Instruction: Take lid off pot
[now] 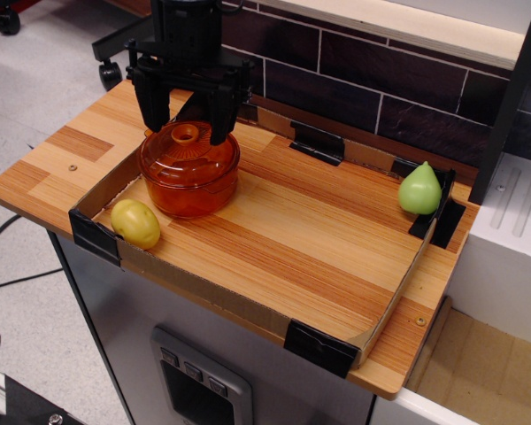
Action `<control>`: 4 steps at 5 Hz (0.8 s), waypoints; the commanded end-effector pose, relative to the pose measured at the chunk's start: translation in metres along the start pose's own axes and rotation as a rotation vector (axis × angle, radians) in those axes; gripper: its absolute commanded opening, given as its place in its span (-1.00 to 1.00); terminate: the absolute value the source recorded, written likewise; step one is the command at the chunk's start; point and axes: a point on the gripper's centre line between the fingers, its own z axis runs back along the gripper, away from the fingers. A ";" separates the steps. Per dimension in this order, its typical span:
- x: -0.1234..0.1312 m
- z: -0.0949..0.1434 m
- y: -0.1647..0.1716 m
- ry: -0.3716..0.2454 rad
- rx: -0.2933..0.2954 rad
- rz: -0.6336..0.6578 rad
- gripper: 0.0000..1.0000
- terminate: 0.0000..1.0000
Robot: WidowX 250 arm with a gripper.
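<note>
The translucent orange pot (pixel 191 191) stands at the back left of the wooden board, inside the cardboard rim. Its domed orange lid (pixel 188 153) sits on it, with a lighter ring knob (pixel 186 135) at the centre. My black gripper (pixel 186 131) hangs open right over the lid. Its two fingers straddle the knob, one to the left and one to the right, with their tips near knob height. It holds nothing.
A yellow potato (pixel 135 223) lies just left and in front of the pot. A green pear (pixel 420 189) rests at the right rim. A low cardboard wall (pixel 248 305) with black corner clips borders the board. A dark tiled wall (pixel 372 93) stands behind.
</note>
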 end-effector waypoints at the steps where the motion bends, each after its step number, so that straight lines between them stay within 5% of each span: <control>1: -0.002 0.000 0.004 -0.032 0.019 -0.009 -1.00 -1.00; 2: -0.002 0.000 0.003 -0.041 0.020 -0.007 -1.00 -1.00; 4: 0.000 0.022 0.012 -0.164 0.024 0.022 -1.00 -1.00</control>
